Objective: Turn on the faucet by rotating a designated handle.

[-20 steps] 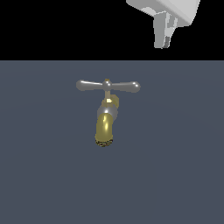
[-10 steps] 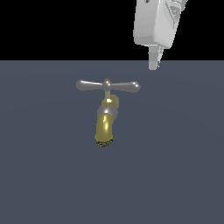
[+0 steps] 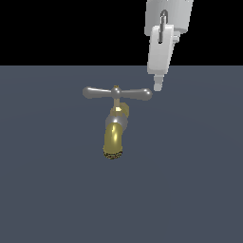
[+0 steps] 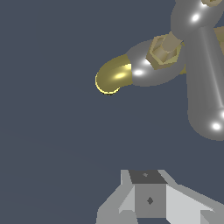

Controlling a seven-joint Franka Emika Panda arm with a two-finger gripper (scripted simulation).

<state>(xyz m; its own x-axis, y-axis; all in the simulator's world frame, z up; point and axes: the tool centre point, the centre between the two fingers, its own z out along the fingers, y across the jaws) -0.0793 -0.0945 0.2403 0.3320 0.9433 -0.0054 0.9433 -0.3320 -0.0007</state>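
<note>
The faucet is a small tap of polished brass-gold metal, its short spout curving down toward the viewer in the exterior view and ending in a dark, grainy-looking mouth. A smooth silver collar wraps the spout where it bends. Across the top runs the handle, a slim silver-grey crossbar with rounded, bulb-like ends on a thin central stem; it lies level and is wider than the spout. The tap stands near the middle of a flat, matte slate-grey floor under a plain black background.

The gripper is blocky and white with a matte plastic look. It hangs from above, its tip just beside the handle's end on the exterior view's right; whether it touches is too fine to tell. Its upper body is cut off by the frame edge. Only one finger shape shows from this side, so I cannot tell whether the jaws stand wide or narrow.

The wrist view gives what the exterior one lacks: a close look down on the tap, with a hexagonal brass nut seated on the silver collar, and bright highlights on the crossbar, which is cropped at the frame edge. The gripper's grey-white fingers show at the lower edge there, a fingertip with its dark pad clearly seen.
</note>
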